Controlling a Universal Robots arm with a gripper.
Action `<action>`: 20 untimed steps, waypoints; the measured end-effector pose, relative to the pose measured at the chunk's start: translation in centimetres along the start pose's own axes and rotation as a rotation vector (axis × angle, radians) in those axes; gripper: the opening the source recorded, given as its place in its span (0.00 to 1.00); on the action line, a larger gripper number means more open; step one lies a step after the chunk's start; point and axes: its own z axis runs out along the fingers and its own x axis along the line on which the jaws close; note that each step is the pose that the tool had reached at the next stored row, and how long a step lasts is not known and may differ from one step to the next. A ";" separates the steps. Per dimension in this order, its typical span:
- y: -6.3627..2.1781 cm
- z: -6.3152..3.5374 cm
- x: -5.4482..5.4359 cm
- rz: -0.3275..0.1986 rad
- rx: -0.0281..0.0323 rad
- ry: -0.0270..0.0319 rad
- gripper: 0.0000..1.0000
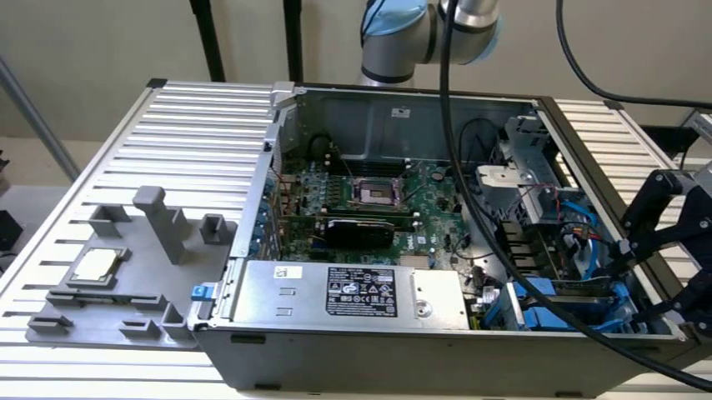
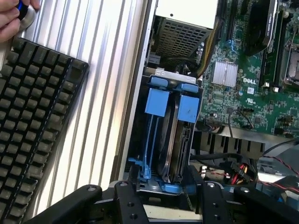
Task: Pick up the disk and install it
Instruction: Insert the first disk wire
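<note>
Disk (image 2: 176, 144) stands on edge inside the drive bay (image 2: 140, 140) at the corner of the open case (image 1: 389, 367), down between the bay's walls. That looks like the seated position, though I cannot see whether it is fully home. Its blue carrier (image 2: 189, 109) wraps it, and the broad blue tab faces out of the bay, probably so it can be pinched and guided from the open side. A second blue carrier (image 2: 156, 100) sits just beside it, apparently empty.

The gripper (image 2: 163, 191) hangs over the bay at the end opposite the tabs and straddles both carriers. It is set wide enough to span them, but I cannot tell whether it clamps the disk or merely brackets it. Coming in from above keeps it clear of the red and black cables (image 2: 233, 170) near the bay.

Out on the bench (image 2: 103, 70), a keyboard (image 2: 37, 116) lies apart from the case, with a hand (image 2: 11, 14) at its far corner.
</note>
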 end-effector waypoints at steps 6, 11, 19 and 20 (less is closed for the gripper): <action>-0.08 0.44 -0.9 -0.025 0.0034 0.0037 0.43; -0.27 0.59 -1.9 -0.038 0.0020 0.0052 0.36; -0.43 0.75 -2.5 -0.073 0.0007 0.0084 0.36; -0.48 0.75 -2.5 -0.077 0.0013 0.0084 0.36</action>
